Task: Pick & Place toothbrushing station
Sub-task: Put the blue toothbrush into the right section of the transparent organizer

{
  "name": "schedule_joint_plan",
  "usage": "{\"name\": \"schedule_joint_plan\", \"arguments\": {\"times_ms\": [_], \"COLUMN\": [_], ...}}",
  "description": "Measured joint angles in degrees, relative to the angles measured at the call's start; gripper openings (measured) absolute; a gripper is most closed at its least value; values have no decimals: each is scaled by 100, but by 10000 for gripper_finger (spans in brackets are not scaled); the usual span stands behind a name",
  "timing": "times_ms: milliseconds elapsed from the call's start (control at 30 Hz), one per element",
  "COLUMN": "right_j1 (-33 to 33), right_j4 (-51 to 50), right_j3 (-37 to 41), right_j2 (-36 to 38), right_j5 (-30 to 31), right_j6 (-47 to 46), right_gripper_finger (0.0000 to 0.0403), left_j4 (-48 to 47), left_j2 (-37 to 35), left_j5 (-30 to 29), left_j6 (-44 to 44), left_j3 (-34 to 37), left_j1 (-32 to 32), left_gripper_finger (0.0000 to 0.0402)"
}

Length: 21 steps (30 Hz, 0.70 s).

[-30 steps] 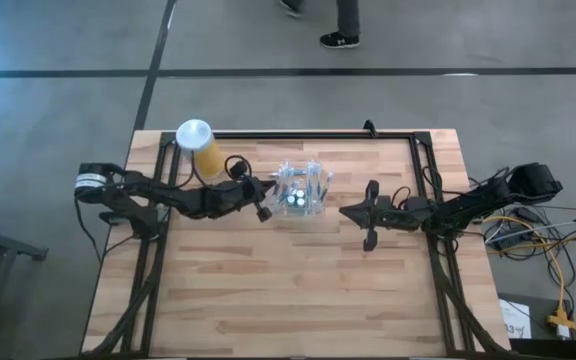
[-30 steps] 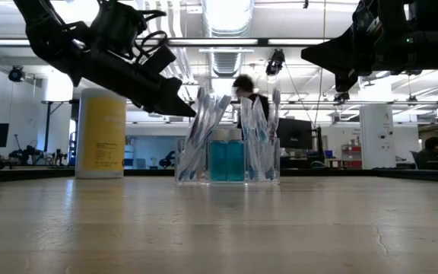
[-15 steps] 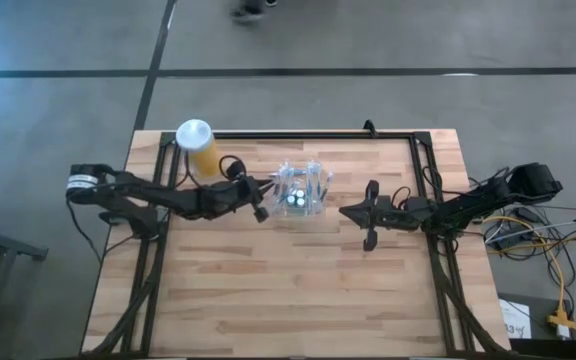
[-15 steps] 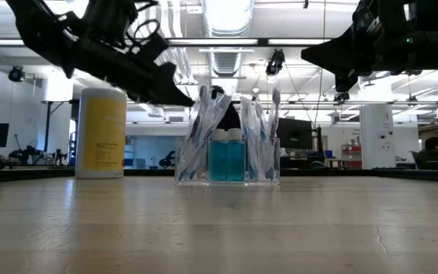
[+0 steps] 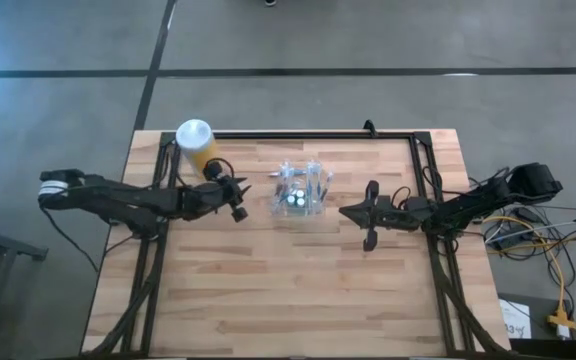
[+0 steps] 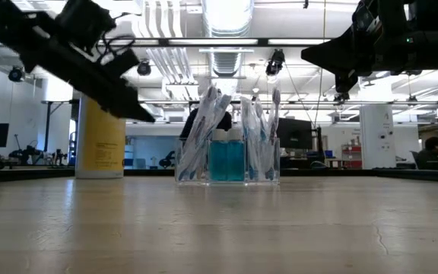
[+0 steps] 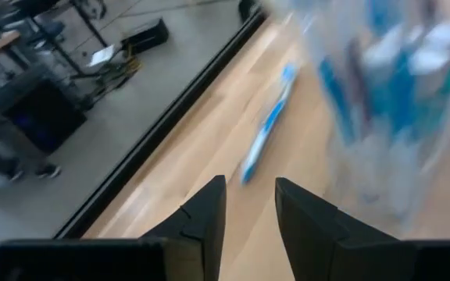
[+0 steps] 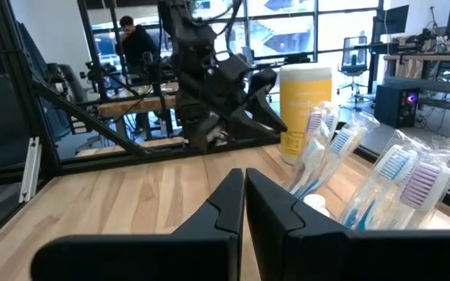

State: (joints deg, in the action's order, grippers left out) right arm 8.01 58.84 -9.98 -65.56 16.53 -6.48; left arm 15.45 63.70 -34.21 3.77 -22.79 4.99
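Note:
The toothbrushing station [image 5: 300, 190] is a small clear plastic box of wrapped toothbrushes with two small blue bottles inside. It stands by its bottom on the wooden table, at the middle far part, and shows in the low view [image 6: 228, 148] and the right wrist view [image 8: 366, 172]. My left gripper [image 5: 240, 208] hangs to the station's left, apart from it, fingers slightly open and empty; its wrist view shows the station blurred [image 7: 381, 101]. My right gripper [image 5: 345, 211] is shut and empty, above the table to the station's right.
A yellow canister with a white lid [image 5: 196, 140] stands at the far left, behind my left arm, also in the low view [image 6: 101, 141]. A black frame [image 5: 298, 134] runs along the table's far edge. A person [image 8: 135, 39] is in the room beyond.
My left gripper has drawn back from the station's left side toward the table's left edge, leaving a clear gap. The station stands where it was. My right arm has kept still.

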Motion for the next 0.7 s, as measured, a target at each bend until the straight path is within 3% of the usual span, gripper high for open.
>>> {"name": "schedule_joint_plan", "arguments": {"times_ms": [133, 500, 700], "right_j1": [0, 0, 0], "right_j4": [3, 3, -4], "right_j3": [0, 0, 0], "right_j2": [0, 0, 0], "right_j5": [0, 0, 0], "right_j6": [-68, -180, -256], "right_gripper_finger": [13, 13, 13], "left_j4": [434, 732, 584], "left_j2": [165, 1503, 2315], "left_j5": [442, 3384, 3572], "left_j6": [167, 1188, 1774], "left_j3": [350, -253, -788], "left_j1": [489, 2392, 2463], "left_gripper_finger": [108, 81, 81]}}
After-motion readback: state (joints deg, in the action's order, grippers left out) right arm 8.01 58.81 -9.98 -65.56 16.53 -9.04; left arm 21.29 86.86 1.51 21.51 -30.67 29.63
